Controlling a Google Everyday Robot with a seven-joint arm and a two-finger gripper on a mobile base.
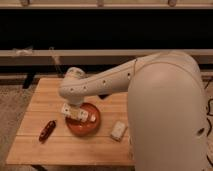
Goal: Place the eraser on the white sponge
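The white sponge (pixel 118 130) lies on the wooden table (pixel 35 145) at the front, right of the red plate (pixel 85 126). A small black piece, the eraser (pixel 104 95), shows just behind my arm near the table's back edge, partly hidden by the arm. My gripper (pixel 71 107) points down over the left rim of the red plate. The gripper is well left of both the sponge and the eraser.
A reddish-brown oblong item (pixel 47 130) lies on the table's front left. My arm (pixel 107 80) crosses the table's back from the right. My large white body (pixel 170 115) covers the table's right end. A rail and dark wall stand behind.
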